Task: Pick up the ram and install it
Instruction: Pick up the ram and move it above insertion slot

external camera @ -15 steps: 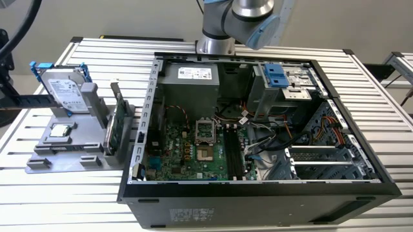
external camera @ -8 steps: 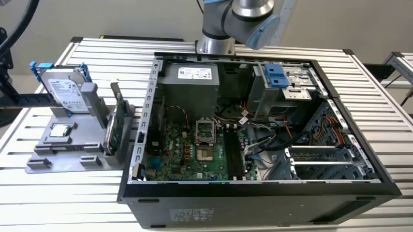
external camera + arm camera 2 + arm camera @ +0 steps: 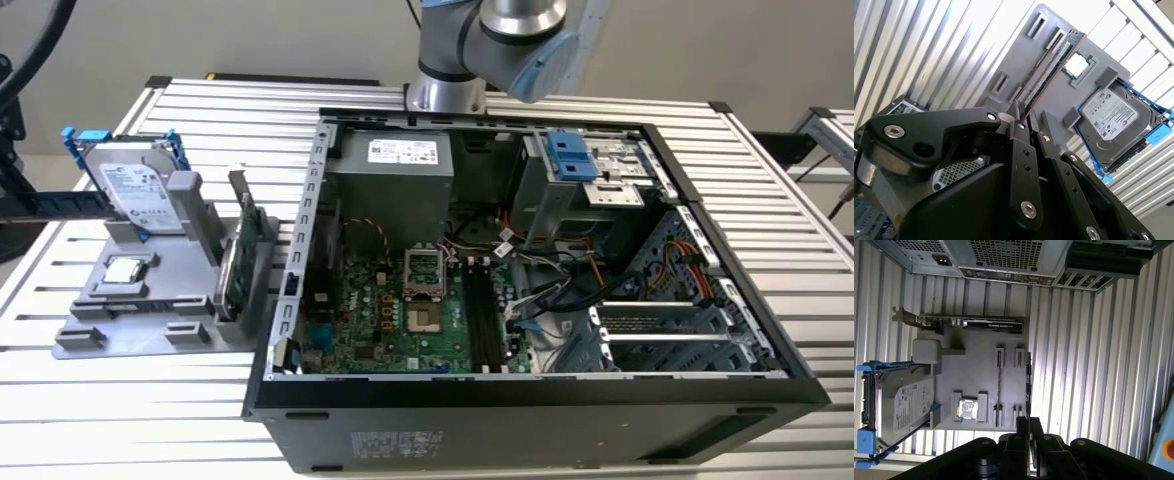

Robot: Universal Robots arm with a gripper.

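Claw [image 3: 1029, 424] clenched on the ram [image 3: 1028, 385]: its jaws stand nearly together, and in both wrist views the thin dark stick runs out from between their tips. The contact itself is hidden behind the jaws, so the hold is a judgement.

Beneath lies a grey holder tray [image 3: 979, 380] on the ribbed metal bench [image 3: 1084, 370]. The tray carries a hard drive [image 3: 904, 407] in a blue frame, a square processor chip [image 3: 968, 409] and a green card [image 3: 971, 323] with a metal bracket. The ram crosses the tray's edge in the first wrist view but sits beside the chip in the second wrist view. That suggests it hangs clear above the tray, apart from the tray's narrow holders [image 3: 1019, 357].

Judged step: the pickup appears done, and the ram is held aloft, not yet installed. In the exterior view the open computer case [image 3: 534, 425] stands just beside the tray, on the exterior view's right. The long black slots [image 3: 483, 320] on its motherboard [image 3: 374, 320] look empty. Installing would call for lining the stick lengthwise over one slot, level, then pressing straight down evenly. A tilted or offset stick could jam.
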